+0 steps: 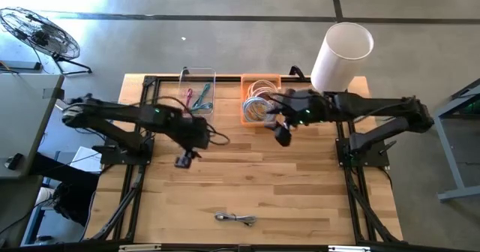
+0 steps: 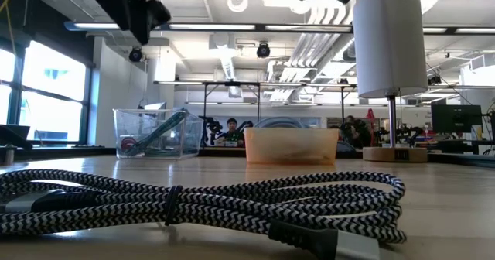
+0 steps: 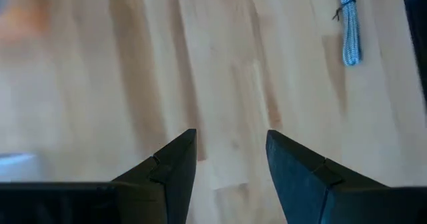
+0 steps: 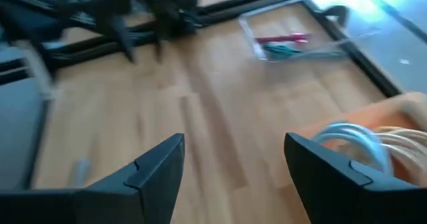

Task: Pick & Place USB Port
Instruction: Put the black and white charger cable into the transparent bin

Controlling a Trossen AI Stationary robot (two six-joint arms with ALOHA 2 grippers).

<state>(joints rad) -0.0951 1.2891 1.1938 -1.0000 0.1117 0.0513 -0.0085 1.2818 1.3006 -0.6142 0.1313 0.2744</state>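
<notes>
A braided black-and-white USB cable (image 1: 235,219) lies coiled on the table near its near edge, large in the low view's foreground (image 2: 201,202). My left gripper (image 1: 184,160) hovers open over bare wood left of the table's middle, with the cable (image 3: 348,24) farther off in its wrist view. My right gripper (image 1: 283,137) hangs open beside the orange bin (image 1: 260,98); its fingers (image 4: 233,139) touch nothing.
A clear box (image 1: 199,91) holding red and green cables stands at the far edge, next to the orange bin (image 4: 373,141) of white cables. A tall white cylinder (image 1: 341,57) stands at the far right corner. Bare wood stretches between the grippers and the cable.
</notes>
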